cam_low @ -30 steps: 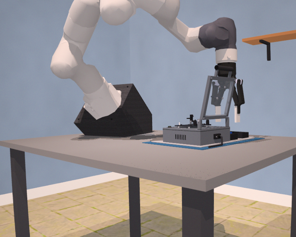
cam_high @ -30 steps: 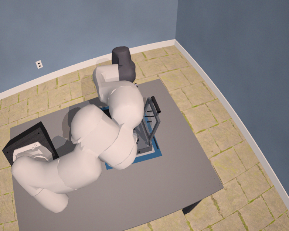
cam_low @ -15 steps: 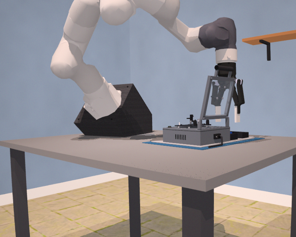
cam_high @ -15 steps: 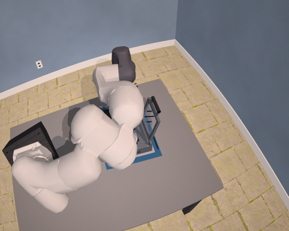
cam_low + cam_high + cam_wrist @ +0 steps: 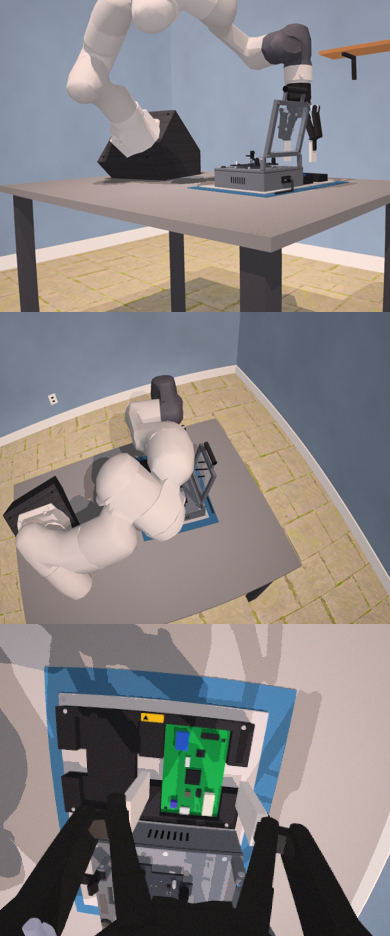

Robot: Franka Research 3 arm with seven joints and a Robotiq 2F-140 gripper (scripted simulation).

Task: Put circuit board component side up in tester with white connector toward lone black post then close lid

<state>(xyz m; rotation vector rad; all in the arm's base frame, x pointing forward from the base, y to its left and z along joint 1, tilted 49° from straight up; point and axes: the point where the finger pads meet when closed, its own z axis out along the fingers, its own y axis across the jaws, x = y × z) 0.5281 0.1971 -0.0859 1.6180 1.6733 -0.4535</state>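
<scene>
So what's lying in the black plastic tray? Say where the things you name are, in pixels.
A green circuit board [image 5: 195, 755] lies component side up in the right part of the black plastic tray [image 5: 112, 754]. Whatever its underside rests on is covered.

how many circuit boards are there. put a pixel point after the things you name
1: the green circuit board [image 5: 193, 791], lying in the black tray [image 5: 111, 749] [image 5: 320, 177], toward its right side in the wrist view. The arm hides much in the top view, so others may be hidden.

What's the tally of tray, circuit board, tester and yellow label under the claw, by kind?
Circuit board: 1
Black tray: 1
Tester, lid raised: 1
Yellow warning label: 1
Total: 4
</scene>
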